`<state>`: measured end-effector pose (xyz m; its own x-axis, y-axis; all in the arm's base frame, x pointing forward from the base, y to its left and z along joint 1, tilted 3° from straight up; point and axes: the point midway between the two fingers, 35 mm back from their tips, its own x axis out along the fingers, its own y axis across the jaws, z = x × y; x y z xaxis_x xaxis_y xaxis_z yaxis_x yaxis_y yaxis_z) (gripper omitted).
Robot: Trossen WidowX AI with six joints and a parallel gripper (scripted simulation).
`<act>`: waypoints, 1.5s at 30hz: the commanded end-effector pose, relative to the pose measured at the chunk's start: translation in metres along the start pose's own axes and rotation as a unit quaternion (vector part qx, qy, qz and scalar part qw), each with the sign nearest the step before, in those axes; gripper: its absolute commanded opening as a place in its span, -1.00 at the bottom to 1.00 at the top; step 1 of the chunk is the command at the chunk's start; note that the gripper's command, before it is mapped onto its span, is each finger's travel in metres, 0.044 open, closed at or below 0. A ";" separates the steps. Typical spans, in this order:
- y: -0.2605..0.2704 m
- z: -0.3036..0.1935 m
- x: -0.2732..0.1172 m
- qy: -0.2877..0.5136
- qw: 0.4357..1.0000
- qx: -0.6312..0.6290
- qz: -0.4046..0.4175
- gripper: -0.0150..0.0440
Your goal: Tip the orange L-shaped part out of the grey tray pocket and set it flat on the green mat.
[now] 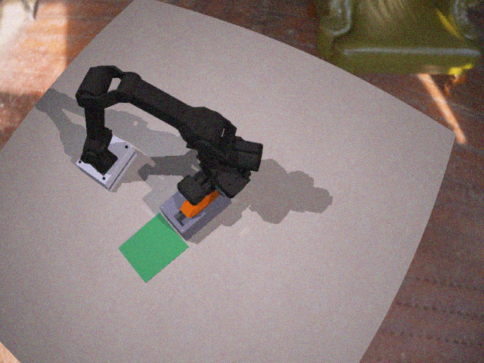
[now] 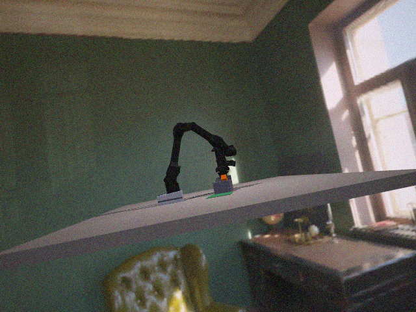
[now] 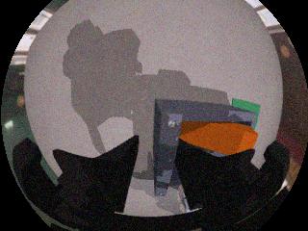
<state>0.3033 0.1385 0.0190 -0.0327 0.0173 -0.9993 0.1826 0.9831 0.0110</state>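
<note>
The orange part [image 1: 191, 209] [image 2: 223, 177] [image 3: 212, 137] is tipped in the grey tray [image 1: 206, 221] [image 2: 222, 186] [image 3: 202, 112]. Its end toward the green mat [image 1: 152, 249] [image 2: 220, 194] [image 3: 247, 104] stands up out of the pocket, and part of the bare pocket shows below it. Its other end is low, mostly hidden by the gripper. My gripper [image 1: 214, 187] [image 3: 154, 139] is partly open with nothing between its fingers. It is down at the low end; in the wrist view the right finger overlaps that end. Whether the fingertip touches the part is hidden.
The arm's pale base plate [image 1: 122, 154] [image 2: 170, 197] stands on the table to one side of the tray. The mat lies flat close beside the tray's end. The arm's forearm and wrist hang over the tray's far end.
</note>
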 end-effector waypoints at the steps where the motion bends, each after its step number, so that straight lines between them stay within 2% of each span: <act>1: 0.002 0.001 -0.011 0.000 1.000 0.002 0.000 0.12; 4: 0.000 0.004 -0.040 0.000 1.000 0.002 0.000 0.12; 7: -0.007 0.002 -0.086 0.000 1.000 0.002 -0.001 0.12; 9: -0.010 0.000 -0.099 0.000 1.000 0.002 -0.001 0.12; 37: -0.007 0.003 -0.096 -0.010 1.000 0.004 0.007 0.12; 41: -0.013 0.004 -0.097 -0.010 0.998 -0.062 0.005 0.46; 45: -0.029 0.007 -0.097 -0.009 0.977 -0.212 0.001 0.46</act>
<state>0.3099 0.1206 0.1170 -0.0062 0.0282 -0.9996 -0.0350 0.9990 0.0284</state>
